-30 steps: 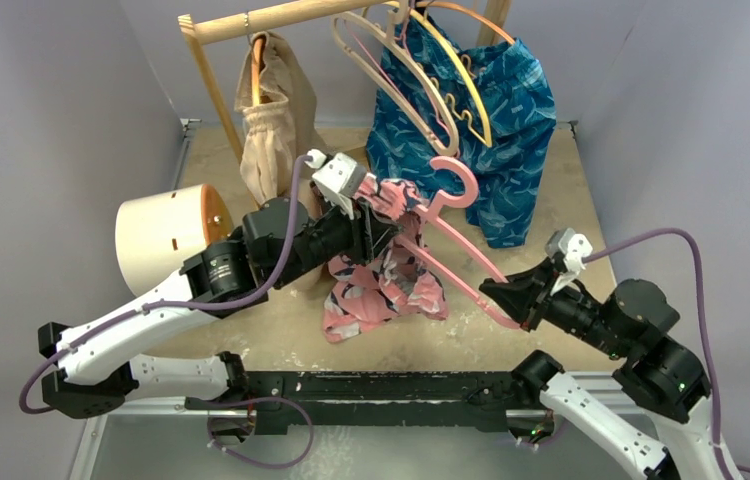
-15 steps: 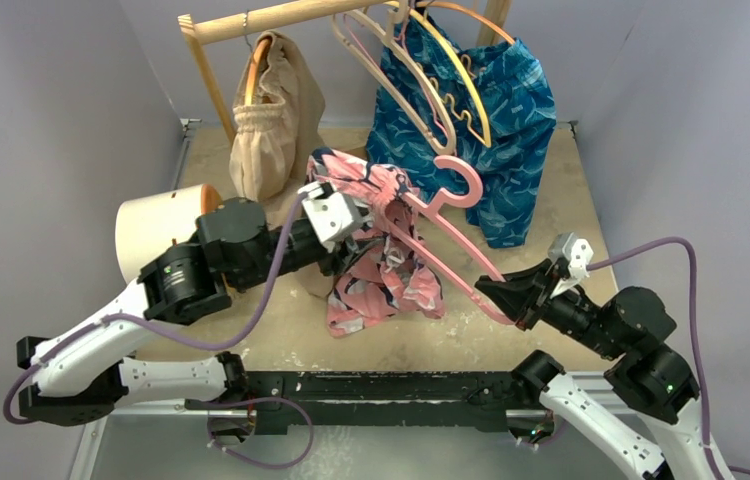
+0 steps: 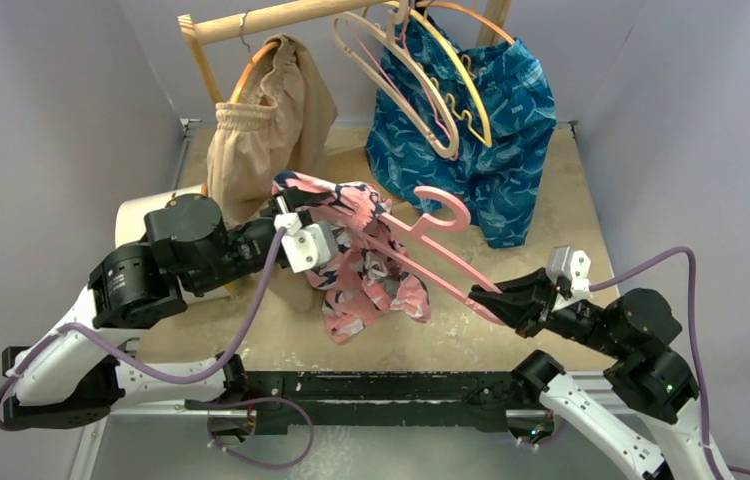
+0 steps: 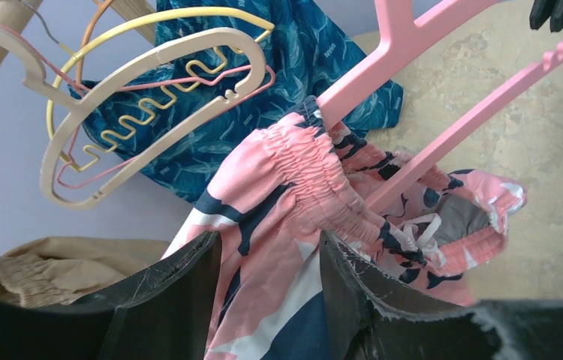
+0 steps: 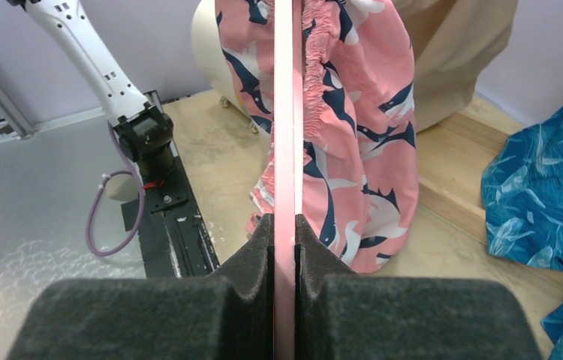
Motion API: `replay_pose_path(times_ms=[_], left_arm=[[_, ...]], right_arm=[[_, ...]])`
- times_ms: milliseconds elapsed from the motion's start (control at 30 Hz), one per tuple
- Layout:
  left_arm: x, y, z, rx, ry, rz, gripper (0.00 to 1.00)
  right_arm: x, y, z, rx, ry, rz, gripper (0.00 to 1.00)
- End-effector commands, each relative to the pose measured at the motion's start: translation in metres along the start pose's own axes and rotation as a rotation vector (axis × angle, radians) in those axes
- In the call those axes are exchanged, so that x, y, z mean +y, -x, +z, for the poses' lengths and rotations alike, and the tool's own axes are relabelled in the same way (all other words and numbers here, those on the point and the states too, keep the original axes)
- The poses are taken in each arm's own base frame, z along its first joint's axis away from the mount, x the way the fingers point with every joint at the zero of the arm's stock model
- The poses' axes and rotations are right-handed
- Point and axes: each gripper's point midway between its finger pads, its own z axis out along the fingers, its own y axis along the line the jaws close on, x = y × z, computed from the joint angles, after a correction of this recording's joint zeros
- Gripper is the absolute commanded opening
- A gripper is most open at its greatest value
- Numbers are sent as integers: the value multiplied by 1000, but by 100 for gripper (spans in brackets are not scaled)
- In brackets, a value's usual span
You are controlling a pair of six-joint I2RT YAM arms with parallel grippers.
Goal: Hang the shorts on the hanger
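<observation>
The pink leafy-print shorts (image 3: 371, 280) hang bunched over the left arm of the pink hanger (image 3: 431, 215), above the table's middle. My left gripper (image 3: 331, 228) is half open around the shorts' fabric near the gathered waistband, out to the left. In the left wrist view the fabric (image 4: 278, 172) runs between the fingers of the left gripper (image 4: 271, 247), and the hanger's arms (image 4: 413, 37) pass through the waistband. My right gripper (image 3: 491, 295) is shut on the hanger's lower right end and holds it tilted. In the right wrist view the hanger (image 5: 284, 112) runs straight out of the right gripper (image 5: 284, 225), with the shorts (image 5: 353, 112) draped on it.
A wooden rack rail (image 3: 281, 15) spans the back. On it hang beige shorts (image 3: 261, 130), blue patterned shorts (image 3: 491, 130) and beige and yellow hangers (image 3: 401, 70). A white cylinder (image 3: 141, 215) lies behind the left arm. Grey walls close both sides.
My left gripper has moved left and nearer, drawing the shorts' waistband leftward along the hanger. The hanger has tilted lower and shifted left. The beige shorts have swung left.
</observation>
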Motion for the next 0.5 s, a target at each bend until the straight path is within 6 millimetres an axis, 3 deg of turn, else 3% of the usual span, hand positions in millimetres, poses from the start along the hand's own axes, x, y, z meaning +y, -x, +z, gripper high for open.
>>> replay_pose_path(times_ms=[0, 367, 467], left_arm=[[15, 15, -24, -46, 23, 71, 51], [8, 28, -31, -87, -49, 92, 53], [2, 18, -29, -33, -86, 107, 53]], right_arm=[[17, 39, 2, -134, 111, -153, 0], [-3, 29, 14, -69, 45, -193, 0], [0, 29, 12, -85, 56, -206, 0]])
